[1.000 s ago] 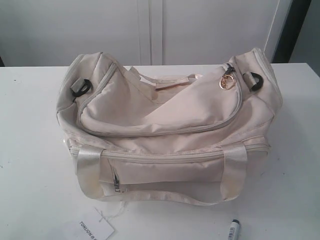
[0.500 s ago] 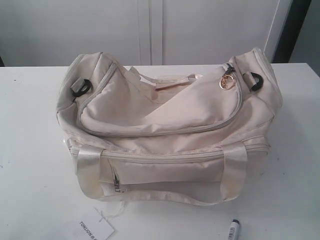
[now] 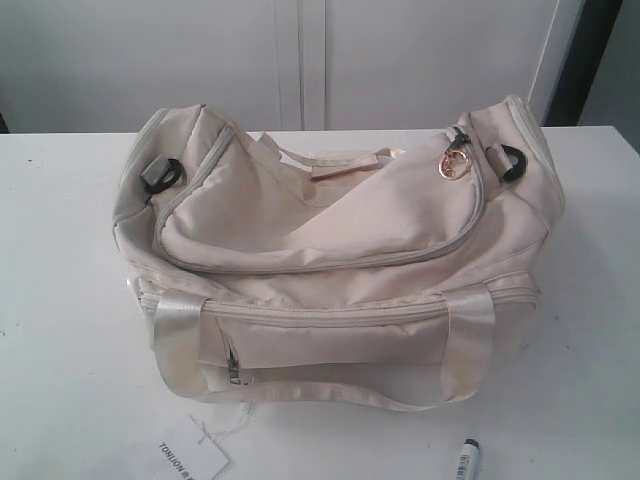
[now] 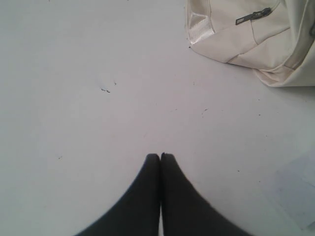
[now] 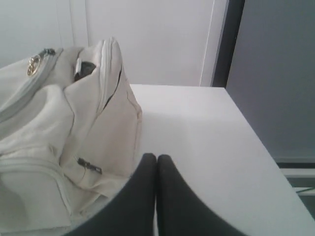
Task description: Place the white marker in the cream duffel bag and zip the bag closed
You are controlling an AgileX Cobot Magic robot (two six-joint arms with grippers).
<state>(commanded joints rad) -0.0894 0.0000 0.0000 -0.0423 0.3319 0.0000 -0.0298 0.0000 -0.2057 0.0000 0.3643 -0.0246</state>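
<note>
The marker (image 3: 466, 460) lies at the tabletop's (image 3: 60, 300) front edge, lengthwise front-to-back, with its black cap toward the bag (image 3: 330, 230). The left gripper (image 4: 160, 156) and the right gripper (image 5: 156, 157) are closed and empty.

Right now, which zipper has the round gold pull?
The curved top zipper of the cream duffel bag; the front pocket zipper has a plain grey pull.

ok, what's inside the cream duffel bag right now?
Cannot see in: the cream duffel bag shows only outer fabric, no opening. The white marker is not inside; it lies on the table.
</note>
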